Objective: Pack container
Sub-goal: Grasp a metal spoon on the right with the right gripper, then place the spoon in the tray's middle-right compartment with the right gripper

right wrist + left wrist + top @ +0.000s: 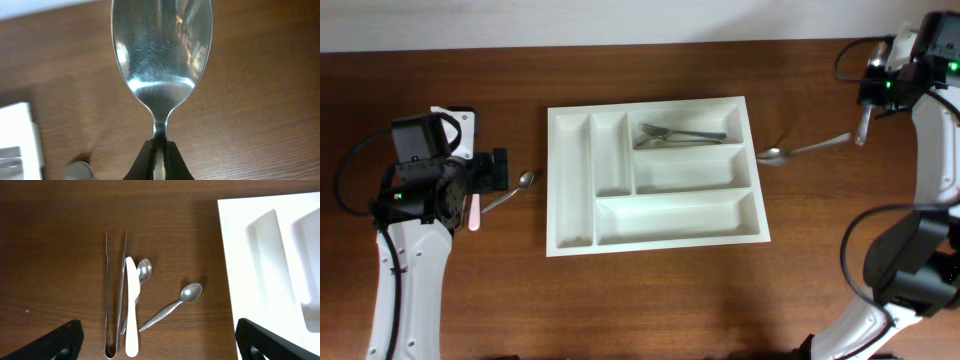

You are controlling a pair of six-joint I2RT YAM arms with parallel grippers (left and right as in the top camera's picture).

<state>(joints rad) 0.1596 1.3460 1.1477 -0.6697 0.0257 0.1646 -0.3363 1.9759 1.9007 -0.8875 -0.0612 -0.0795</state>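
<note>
The right gripper (159,157) pinches a spoon (161,60) by its neck, with the tray (670,220) well off to its left. Best carry it level over the rim and release low inside one compartment. The left gripper (167,342) hangs wide above a knife (131,310) and tongs (108,295), tray to its right.

Dark brown wooden table (650,300), pale grey strip (570,18) beyond
</note>
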